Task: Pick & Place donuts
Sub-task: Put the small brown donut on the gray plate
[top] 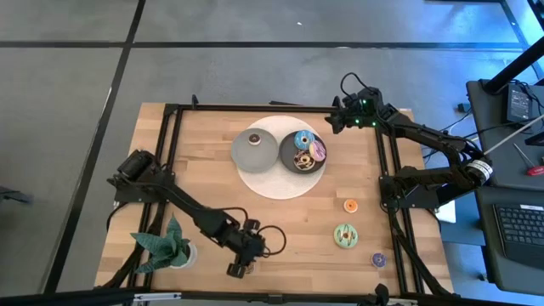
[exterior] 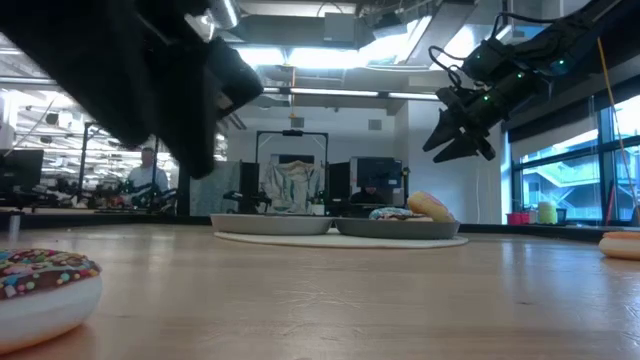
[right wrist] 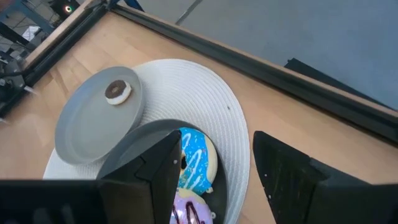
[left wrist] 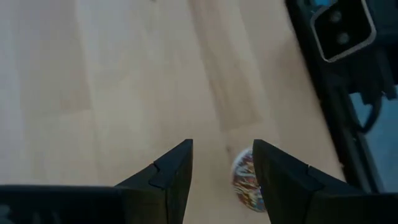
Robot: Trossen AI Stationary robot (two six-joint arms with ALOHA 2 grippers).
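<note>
Hovering released over a sprinkled donut (left wrist: pixel 244 180) at the near edge, left gripper (top: pixel 240 269) is mid-task; four donuts sit plated, three wait right; right gripper (top: pixel 337 121) open beside plates (top: pixel 255 154)

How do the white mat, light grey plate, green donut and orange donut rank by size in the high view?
Largest to smallest:
1. white mat
2. light grey plate
3. green donut
4. orange donut
</note>
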